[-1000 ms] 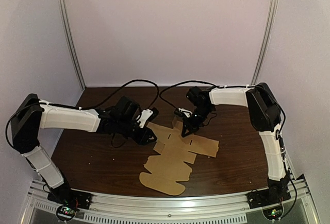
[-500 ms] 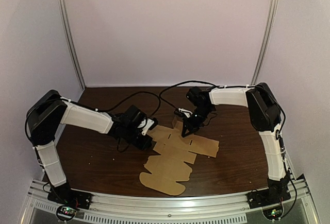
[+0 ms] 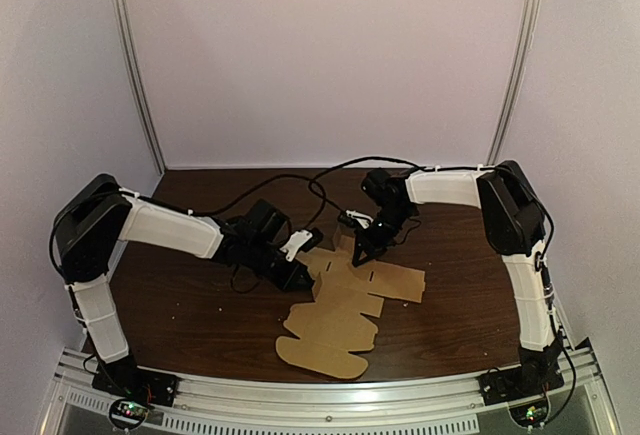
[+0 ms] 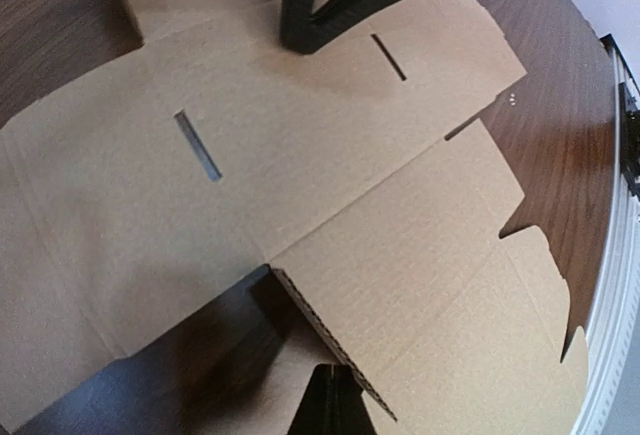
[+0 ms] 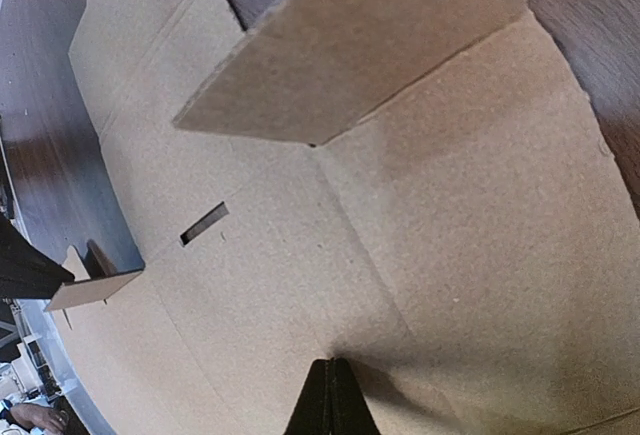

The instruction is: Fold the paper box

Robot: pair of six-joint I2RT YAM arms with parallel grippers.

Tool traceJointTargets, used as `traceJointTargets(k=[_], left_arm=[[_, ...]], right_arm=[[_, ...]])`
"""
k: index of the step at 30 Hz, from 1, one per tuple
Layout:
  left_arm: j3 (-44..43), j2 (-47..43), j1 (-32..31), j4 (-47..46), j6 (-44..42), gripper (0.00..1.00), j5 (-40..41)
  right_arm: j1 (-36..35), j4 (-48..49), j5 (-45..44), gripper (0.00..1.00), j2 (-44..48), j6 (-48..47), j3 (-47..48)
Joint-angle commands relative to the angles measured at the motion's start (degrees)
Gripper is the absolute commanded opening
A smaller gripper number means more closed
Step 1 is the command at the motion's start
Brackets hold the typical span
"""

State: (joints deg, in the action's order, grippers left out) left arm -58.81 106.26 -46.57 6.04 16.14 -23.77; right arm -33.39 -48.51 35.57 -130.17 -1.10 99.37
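Note left gripper [image 3: 298, 275] has swung right and nearer, so its tips now sit under left edge of paper box [image 3: 340, 305]. Near end of blank nudged slightly right. Judge flap lift only starting, nothing folded on that side yet. Box lies mostly flat mid table [image 3: 180, 305], between arms. Right gripper [image 3: 357, 254] unmoved, pinning far panel.

Left wrist view: jaws pressed together, holding nothing, lifted edge [image 4: 320, 320] riding over them. Right wrist view: jaws likewise closed and empty, tips on panel. Raised flap [image 5: 350, 55] stands just beside them; top view barely shows it.
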Motion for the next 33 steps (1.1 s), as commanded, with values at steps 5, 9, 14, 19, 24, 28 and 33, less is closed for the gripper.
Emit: traceJointTargets(k=[5,9,14,19,24,28,33], left_arm=[[-3.93,4.96,-0.63,-3.69,-0.71,0.0,-5.81],[-5.06,6.47,-1.33,-4.46,-0.24,0.0,-7.1],[-6.11,6.79,-3.0,-3.54,-0.83,0.0,-8.31],[-5.91,5.22,-3.61,-1.66,-0.85,0.0,-8.74],[-6.02,4.13,-4.03,0.31,-1.49,0.0,-9.22],[-6.47,4.31,-4.7,1.19,-1.98,0.0,-9.87],[-7.23,4.18,-5.66,2.21,-2.28,0.0,-11.2]], right_arm=[[-0.36,-2.83,-6.04,0.0,-1.85,-0.3,-2.51],[-0.4,-2.78,-6.15,0.0,-1.74,-0.3,-2.77],[-0.35,-2.65,-6.3,0.0,-1.84,-0.3,-3.01],[-0.29,-2.6,-6.39,0.0,-1.91,-0.22,-3.04],[-0.4,-2.64,-6.47,0.0,-2.21,-0.13,-3.13],[-0.4,-2.47,-6.63,0.0,-2.39,-0.21,-3.43],[-0.36,-2.34,-6.84,0.0,-2.37,-0.13,-3.73]])
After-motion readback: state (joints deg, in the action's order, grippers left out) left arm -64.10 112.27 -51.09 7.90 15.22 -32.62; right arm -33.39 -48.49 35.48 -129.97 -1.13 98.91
